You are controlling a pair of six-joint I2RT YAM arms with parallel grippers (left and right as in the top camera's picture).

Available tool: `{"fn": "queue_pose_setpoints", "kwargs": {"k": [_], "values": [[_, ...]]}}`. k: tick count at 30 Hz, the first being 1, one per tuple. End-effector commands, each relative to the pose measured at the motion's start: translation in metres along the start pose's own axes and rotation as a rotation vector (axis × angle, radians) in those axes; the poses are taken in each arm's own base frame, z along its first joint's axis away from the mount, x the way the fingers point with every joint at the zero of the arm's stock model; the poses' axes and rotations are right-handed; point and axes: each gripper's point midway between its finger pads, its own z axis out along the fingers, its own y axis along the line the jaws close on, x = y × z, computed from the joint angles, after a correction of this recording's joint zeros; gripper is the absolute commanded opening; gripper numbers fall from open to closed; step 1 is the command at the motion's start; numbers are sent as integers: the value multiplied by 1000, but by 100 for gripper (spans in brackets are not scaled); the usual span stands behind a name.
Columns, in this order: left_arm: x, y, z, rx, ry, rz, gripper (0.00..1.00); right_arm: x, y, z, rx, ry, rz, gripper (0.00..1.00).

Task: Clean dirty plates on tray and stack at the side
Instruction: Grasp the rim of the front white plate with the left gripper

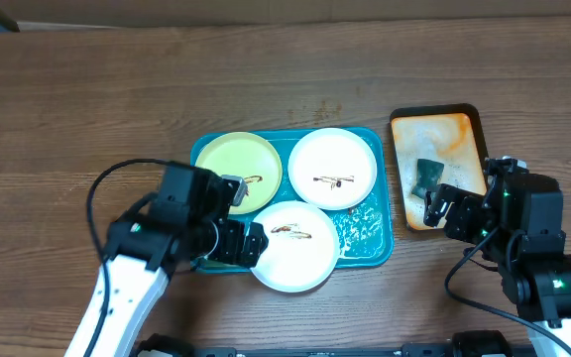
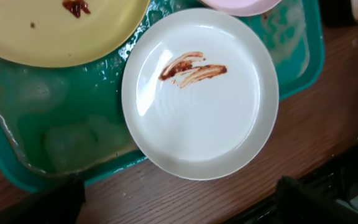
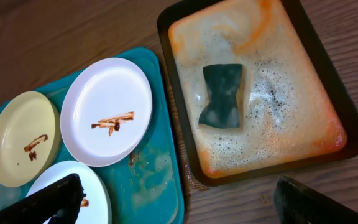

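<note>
Small round white plastic plate (image 2: 201, 93), brown-smeared, lies ahead of the spread left jaws, overhanging the rim of the teal rectangular plastic tray (image 2: 61, 140): light, stiff, probably slick, pinch that free edge; right jaws also spread.

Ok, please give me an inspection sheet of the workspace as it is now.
Surface: wooden table.
Job's things: teal tray, wet; three smeared plates: yellow-green plate, upper white plate, and lower white plate, which overhangs the tray's near rim.
Clutter: black tray of orange-stained foam with dark sponge.
Grippers: left gripper open, over the lower plate's edge; right gripper open, near the black tray; both empty.
Cables: black cables loop beside each arm.
Surroundings: nothing seen.
</note>
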Motion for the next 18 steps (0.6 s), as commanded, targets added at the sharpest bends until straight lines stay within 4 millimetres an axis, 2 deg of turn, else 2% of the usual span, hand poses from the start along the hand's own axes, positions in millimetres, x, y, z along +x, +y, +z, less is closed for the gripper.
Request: {"fn": "queue_pose_setpoints", "kwargs": {"k": [1,4,6,12,18], "values": [[10,6,23,-4,101,-97,97,-11,7,-8,-21,-33,-14,100],[17,12,39,-19,185,-153,95,-10,7,-6,-18,-27,-13,100],[25,17,51,-31,259,-183,89,-9,6,-4,-15,-19,-13,100],[42,28,81,-70,419,-283,81,-8,5,1,-7,3,-10,100],[48,36,103,-82,480,-301,56,-7,4,4,-3,12,-9,100]]}}
